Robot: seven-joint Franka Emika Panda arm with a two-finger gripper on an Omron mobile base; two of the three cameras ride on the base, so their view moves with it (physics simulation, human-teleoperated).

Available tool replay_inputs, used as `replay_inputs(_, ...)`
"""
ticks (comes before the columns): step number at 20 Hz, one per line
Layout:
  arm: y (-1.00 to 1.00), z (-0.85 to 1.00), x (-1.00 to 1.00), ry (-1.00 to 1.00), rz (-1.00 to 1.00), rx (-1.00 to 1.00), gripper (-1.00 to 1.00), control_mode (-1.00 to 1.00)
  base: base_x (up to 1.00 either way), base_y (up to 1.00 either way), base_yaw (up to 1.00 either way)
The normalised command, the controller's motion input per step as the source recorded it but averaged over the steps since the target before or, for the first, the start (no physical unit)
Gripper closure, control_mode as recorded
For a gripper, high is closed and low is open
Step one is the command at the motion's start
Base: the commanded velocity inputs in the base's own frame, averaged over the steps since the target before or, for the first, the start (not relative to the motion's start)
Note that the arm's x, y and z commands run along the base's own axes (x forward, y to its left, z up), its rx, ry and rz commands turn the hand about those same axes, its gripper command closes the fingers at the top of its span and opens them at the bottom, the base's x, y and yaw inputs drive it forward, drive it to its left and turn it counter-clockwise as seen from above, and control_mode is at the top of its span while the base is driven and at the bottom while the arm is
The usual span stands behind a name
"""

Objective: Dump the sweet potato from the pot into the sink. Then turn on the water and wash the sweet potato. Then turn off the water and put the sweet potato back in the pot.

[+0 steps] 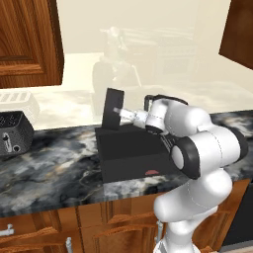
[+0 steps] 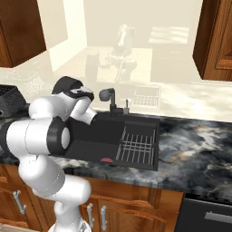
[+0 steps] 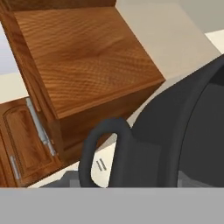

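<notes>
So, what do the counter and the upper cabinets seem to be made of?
The dark grey veined counter looks like polished marble or similar stone: cloudy pale veins, slight sheen. The reddish-brown upper cabinets look like varnished wood: visible grain, raised panel frames.

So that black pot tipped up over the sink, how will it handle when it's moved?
The pot looks rigid, so it should keep its shape. Held off-centre, near its loop handle, it will probably want to swing or twist. Round and straight-sided, it might roll if laid on its side.
</notes>
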Motion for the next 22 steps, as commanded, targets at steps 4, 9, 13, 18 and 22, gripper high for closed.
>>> replay_inputs(4,-0.26,0.07,-0.08,0.02,0.00,0.13,1.00,-1.00,0.00,0.00,0.00)
replay_inputs(9,-0.21,0.04,-0.01,0.04,0.00,0.13,1.00,-1.00,0.00,0.00,0.00)
replay_inputs(13,-0.11,0.01,0.00,0.07,0.00,0.14,1.00,-1.00,0.00,0.00,0.00)
replay_inputs(18,0.00,0.00,0.00,0.07,0.00,0.14,1.00,-1.00,0.00,0.00,0.00)
replay_inputs(22,0.00,0.00,0.00,0.04,0.00,0.14,1.00,-1.00,0.00,0.00,0.00)
